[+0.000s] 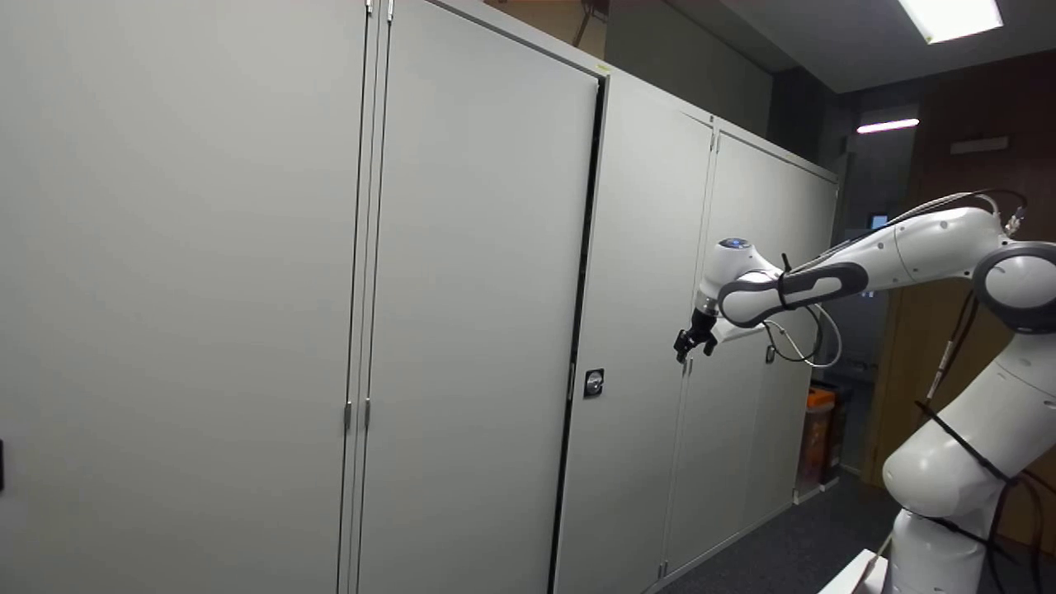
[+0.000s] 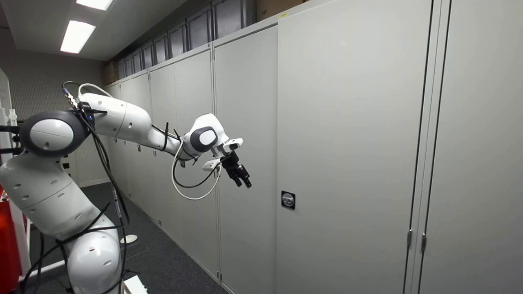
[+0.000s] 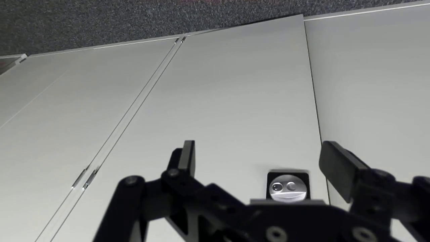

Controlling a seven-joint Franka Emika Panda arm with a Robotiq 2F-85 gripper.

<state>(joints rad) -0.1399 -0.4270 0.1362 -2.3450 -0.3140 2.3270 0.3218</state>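
My black gripper (image 1: pixel 695 353) hangs in the air in front of a row of light grey cabinets, tilted downward, apparently touching nothing. In the wrist view its fingers (image 3: pixel 188 159) are spread wide with nothing held between them. Beyond the gap sits a round silver latch (image 3: pixel 288 187) in a black square plate, its lower part hidden behind the gripper body. The latch belongs to a tall cabinet door (image 3: pixel 248 94). A dark gap runs along that door's edge in an exterior view, and its corner juts out slightly past its neighbour (image 3: pixel 369 84) in the wrist view.
Paired metal hinges (image 3: pixel 90 178) line the seams between doors. Grey storage boxes (image 2: pixel 200 30) stand on top of the cabinets. Looped cables (image 2: pixel 175 179) hang off the arm near the wrist. An orange-lidded bin (image 1: pixel 817 400) stands past the cabinets' end, above dark carpet (image 2: pixel 171 253).
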